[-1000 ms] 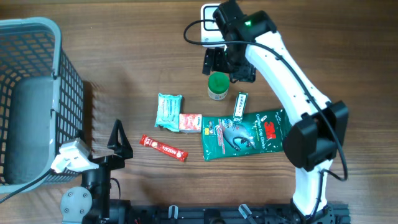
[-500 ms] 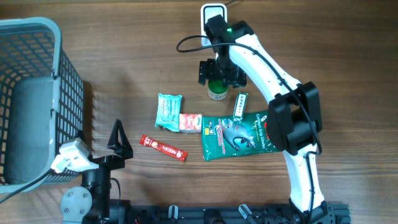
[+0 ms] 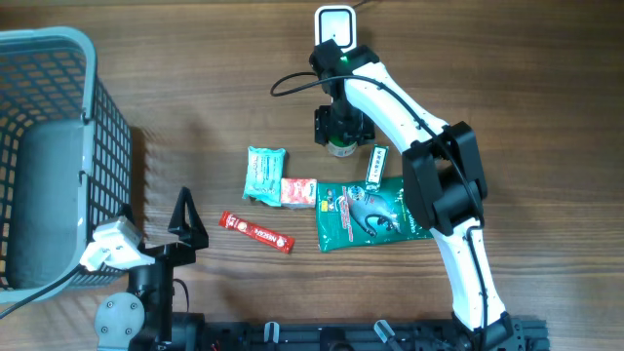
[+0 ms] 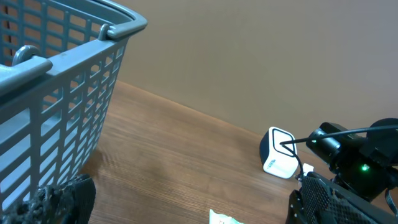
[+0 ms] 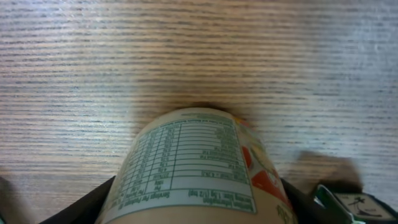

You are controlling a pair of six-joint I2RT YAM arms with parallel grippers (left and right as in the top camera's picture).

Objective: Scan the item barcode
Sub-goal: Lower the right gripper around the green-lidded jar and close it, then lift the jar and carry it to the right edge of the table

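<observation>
We take the green pouch [image 3: 366, 213] as our landmark on the wooden table [image 3: 195, 78]. Just beside its upper left edge we see a small red-and-white packet [image 3: 298, 192], with a teal packet [image 3: 264, 174] against that packet's far side. Below-left of the pouch lies a tilted red stick sachet [image 3: 256, 232]. Just above the pouch sits a narrow green stick pack [image 3: 377, 164]. Far to its left stands a grey slatted basket [image 3: 109, 136].

The right gripper [image 3: 341, 125], earlier hovering just off the jar [image 3: 341, 149], now sits down over it, hiding the green lid beneath the hand. Its jaws stand narrower than before, close against the jar's two sides.
</observation>
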